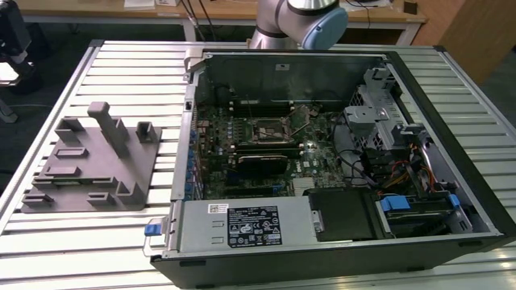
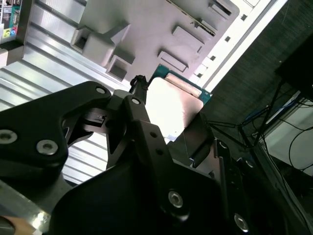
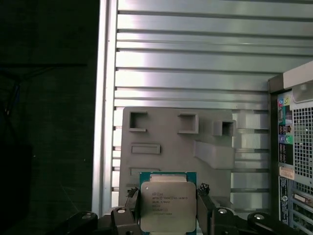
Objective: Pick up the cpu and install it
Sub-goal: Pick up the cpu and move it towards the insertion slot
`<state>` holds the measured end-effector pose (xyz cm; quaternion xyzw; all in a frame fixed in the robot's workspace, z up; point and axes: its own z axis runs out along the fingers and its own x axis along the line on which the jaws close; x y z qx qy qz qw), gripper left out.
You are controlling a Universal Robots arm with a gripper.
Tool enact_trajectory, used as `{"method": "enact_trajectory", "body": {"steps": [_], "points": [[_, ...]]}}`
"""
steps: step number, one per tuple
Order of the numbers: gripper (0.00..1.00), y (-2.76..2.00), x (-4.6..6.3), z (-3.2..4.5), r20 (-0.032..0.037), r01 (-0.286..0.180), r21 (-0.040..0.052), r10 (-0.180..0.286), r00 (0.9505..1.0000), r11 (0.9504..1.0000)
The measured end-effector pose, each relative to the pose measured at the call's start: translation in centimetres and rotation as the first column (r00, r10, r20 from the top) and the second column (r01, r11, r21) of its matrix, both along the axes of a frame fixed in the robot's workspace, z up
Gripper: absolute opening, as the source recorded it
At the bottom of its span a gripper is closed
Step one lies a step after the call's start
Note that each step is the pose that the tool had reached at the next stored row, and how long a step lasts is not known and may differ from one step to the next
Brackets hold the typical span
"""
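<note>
gripper (image 3: 167,197) closed on the cpu (image 3: 167,205) by opposite edges, grey tray (image 3: 161,128) beyond; best kept level, squeeze gentle, no tilting.

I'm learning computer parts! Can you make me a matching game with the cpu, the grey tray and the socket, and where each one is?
Things:
1. cpu
2. grey tray
3. socket

Places:
A. on the slatted table
B. inside the computer case
C. held in the gripper

Pairs: 1-C, 2-A, 3-B
</note>
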<state>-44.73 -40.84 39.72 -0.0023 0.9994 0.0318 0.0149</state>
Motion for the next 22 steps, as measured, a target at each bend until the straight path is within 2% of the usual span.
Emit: {"method": "enact_trajectory", "body": {"steps": [22], "points": [[0.55,0.22,6.5,0.00,-0.0001,0.000,-0.0001,0.000,1.0000,1.0000]]}}
